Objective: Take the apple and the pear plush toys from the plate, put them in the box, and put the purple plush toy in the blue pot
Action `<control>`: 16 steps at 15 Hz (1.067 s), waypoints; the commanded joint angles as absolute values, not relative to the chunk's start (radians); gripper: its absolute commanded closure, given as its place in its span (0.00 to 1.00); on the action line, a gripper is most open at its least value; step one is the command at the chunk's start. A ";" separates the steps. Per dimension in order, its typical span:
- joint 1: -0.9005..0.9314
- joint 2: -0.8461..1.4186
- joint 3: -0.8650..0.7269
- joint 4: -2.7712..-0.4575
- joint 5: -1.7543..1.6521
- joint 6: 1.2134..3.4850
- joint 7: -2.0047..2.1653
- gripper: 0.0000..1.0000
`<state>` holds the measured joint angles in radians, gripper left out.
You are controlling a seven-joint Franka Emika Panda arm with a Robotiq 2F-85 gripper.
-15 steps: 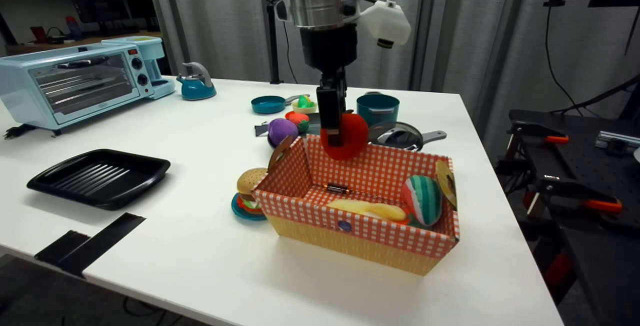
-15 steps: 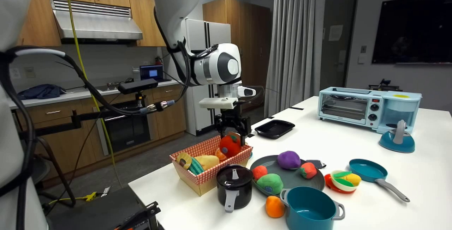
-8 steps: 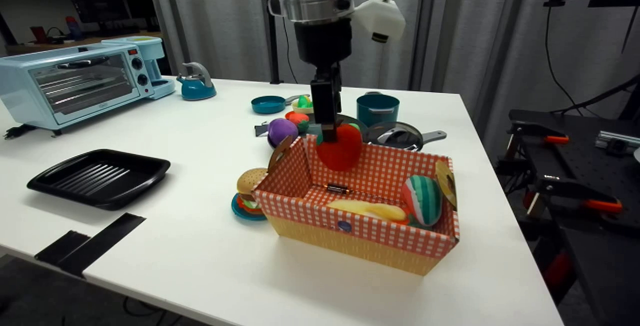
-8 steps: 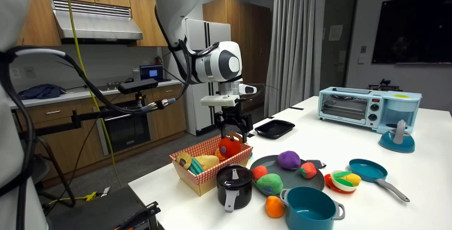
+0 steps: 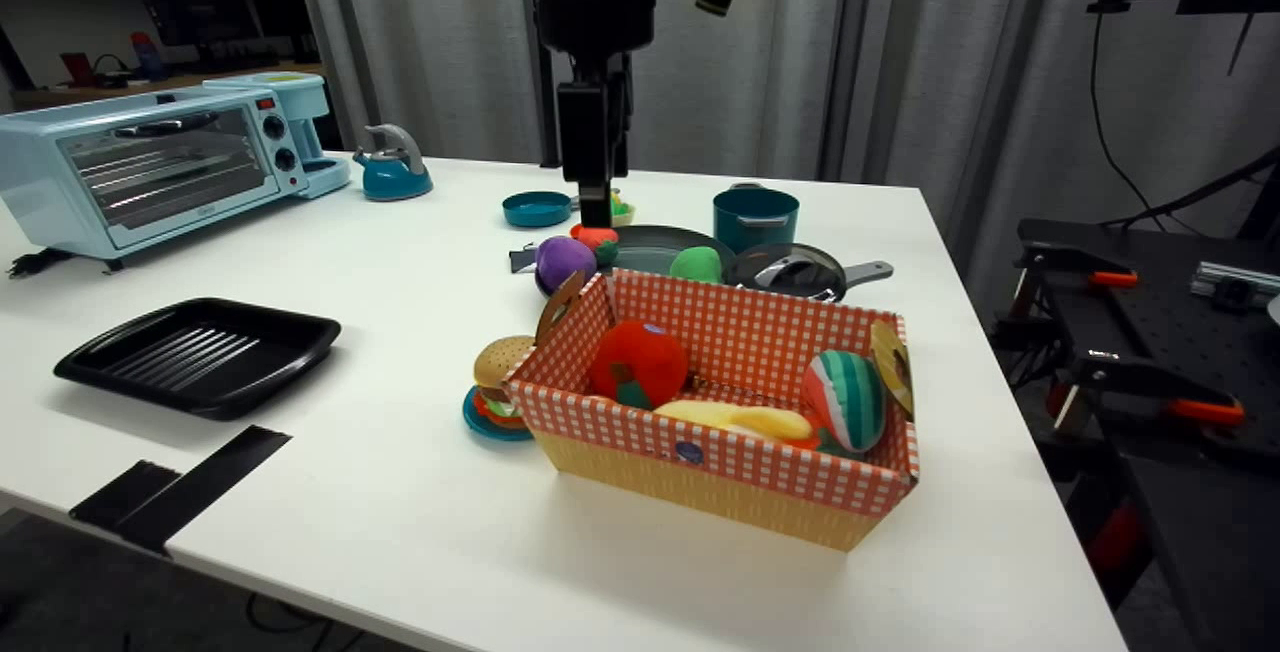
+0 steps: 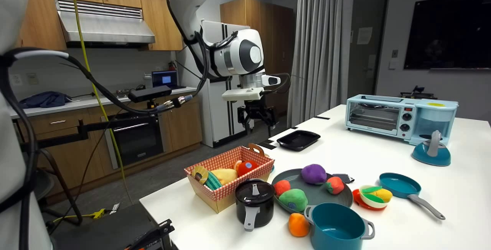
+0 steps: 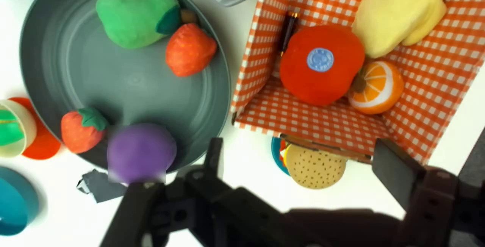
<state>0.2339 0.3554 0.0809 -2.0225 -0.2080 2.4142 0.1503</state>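
The jaws stand wide apart and hold nothing; they hang above one short end of the box [image 5: 715, 492], touching neither it nor any toy. Lower down, just outside that end, sits the burger [image 7: 314, 166]. Inside the box, a little farther from the jaws, lies the apple [image 7: 322, 65], beside an orange [image 7: 379, 91] and a yellow toy [image 7: 398, 16], while a watermelon slice [image 5: 850, 400] is at the end most distant from the jaws. So the apple's share of the work looks done, which I would call one part in three. The other two toys wait off to the jaws' side, on the plate [image 7: 132, 84], at the left of the wrist view. By that view the purple toy [image 7: 142, 152], at the rim, is the nearer of the two to the jaws; the pear [image 7: 132, 17] is across the plate from it, just beside a strawberry [image 7: 190, 50]. The pear is left to go into the box, and the purple toy into the blue pot [image 6: 399, 185]. That I take to be the tall teal one, rather than the low pan with the single handle; it stands past the plate from the jaws, well apart from them. With the jaws free, either toy could come next, though the task's order favours the pear.
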 commanded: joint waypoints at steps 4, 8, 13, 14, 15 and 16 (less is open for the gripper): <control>0.209 0.383 0.024 -1.943 -0.291 2.451 0.144 0.00; 0.192 0.474 -0.027 -1.860 -0.299 2.531 0.167 0.00; 0.201 0.656 -0.098 -1.714 -0.274 2.638 0.250 0.00; 0.202 0.687 -0.108 -1.691 -0.260 2.654 0.272 0.00; 0.207 0.716 -0.122 -1.672 -0.252 2.671 0.303 0.00; 0.218 0.744 -0.143 -1.655 -0.250 2.688 0.342 0.00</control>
<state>0.1935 0.6419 -0.0965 -1.7514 -0.2651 2.6455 0.2483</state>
